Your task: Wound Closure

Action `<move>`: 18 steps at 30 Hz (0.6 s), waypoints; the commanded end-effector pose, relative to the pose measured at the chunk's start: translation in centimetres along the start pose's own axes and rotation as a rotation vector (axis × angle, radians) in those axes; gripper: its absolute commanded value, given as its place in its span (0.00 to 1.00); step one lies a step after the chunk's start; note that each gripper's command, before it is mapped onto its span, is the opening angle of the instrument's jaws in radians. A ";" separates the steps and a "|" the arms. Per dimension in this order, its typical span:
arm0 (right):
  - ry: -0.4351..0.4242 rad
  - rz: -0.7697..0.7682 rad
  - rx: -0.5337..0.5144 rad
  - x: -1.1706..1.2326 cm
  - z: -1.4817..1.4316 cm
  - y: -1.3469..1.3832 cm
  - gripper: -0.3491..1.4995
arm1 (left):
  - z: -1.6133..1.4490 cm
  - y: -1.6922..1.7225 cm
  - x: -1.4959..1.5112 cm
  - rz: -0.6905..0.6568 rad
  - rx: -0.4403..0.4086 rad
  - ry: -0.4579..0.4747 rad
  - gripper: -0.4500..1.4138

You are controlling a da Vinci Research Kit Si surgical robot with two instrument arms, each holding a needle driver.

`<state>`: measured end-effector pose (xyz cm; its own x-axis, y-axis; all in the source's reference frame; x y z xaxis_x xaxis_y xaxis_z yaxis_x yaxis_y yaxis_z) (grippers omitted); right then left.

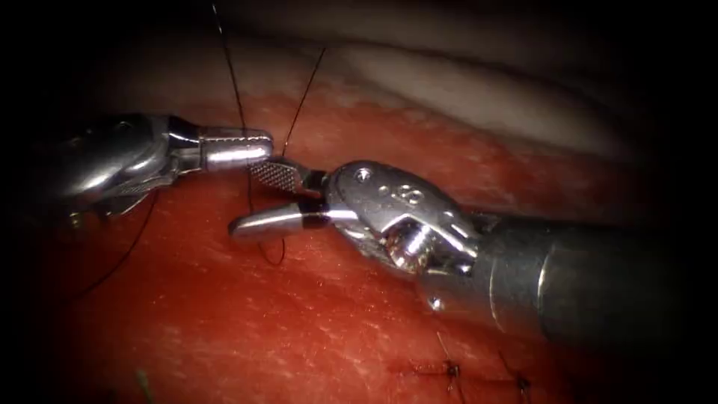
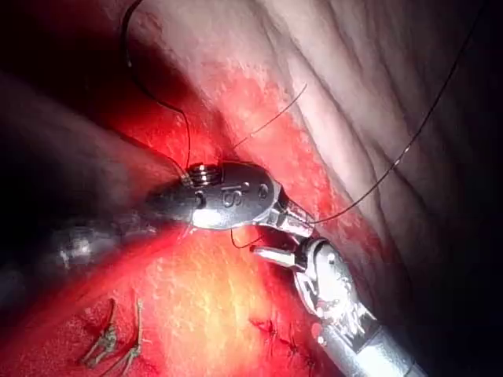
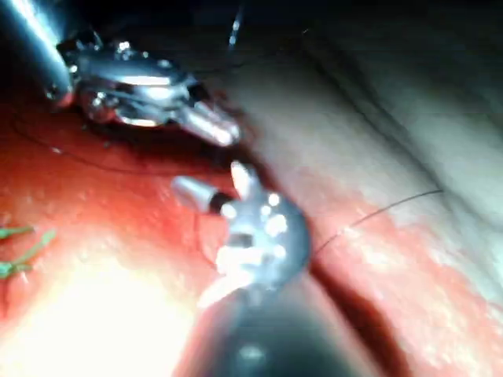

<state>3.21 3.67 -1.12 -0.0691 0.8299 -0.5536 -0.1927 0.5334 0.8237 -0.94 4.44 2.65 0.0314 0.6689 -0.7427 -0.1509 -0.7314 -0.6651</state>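
Note:
My left tool (image 1: 263, 147) comes in from the left with its jaws shut on the dark thread (image 1: 238, 97). That thread rises out of the picture and drops into a small loop (image 1: 274, 256) on the red tissue (image 1: 299, 322). My right tool (image 1: 245, 199) comes from the right with jaws open and holds nothing; the thread runs down past its jaw tips. A second strand (image 1: 305, 90) slants up from beside its upper jaw. The left wrist view has the left tool (image 2: 302, 224) with thread (image 2: 393, 161) leading away, and the right tool (image 2: 275, 248) close under it. The right wrist view shows the open right tool (image 3: 206, 179) below the left tool (image 3: 224, 132).
Two finished stitches (image 1: 449, 368) (image 1: 520, 381) lie along the cut at the lower right, under the right tool's shaft. A green cut end of thread (image 1: 142, 381) lies at the lower left. A pale fold of tissue (image 1: 486, 97) rises behind the tools.

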 end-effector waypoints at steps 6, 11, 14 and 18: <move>-0.026 0.031 -0.009 -0.01 0.12 -0.02 0.00 | 0.04 0.06 -0.05 -0.004 -0.009 0.000 0.05; -0.036 0.044 -0.007 -0.01 0.09 -0.07 0.00 | 0.07 0.03 -0.03 -0.001 -0.017 -0.011 0.05; -0.048 0.043 -0.006 -0.03 0.07 -0.08 0.00 | 0.09 -0.01 0.01 0.012 -0.015 -0.034 0.34; -0.083 0.038 -0.017 -0.16 -0.01 -0.06 0.00 | 0.06 -0.07 0.14 0.000 0.016 -0.051 0.61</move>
<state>3.15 3.46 -1.11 0.0108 0.8624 -0.5061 -0.2123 0.4966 0.8416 -0.93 4.67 2.52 -0.0193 0.6725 -0.7399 -0.1713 -0.7313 -0.6602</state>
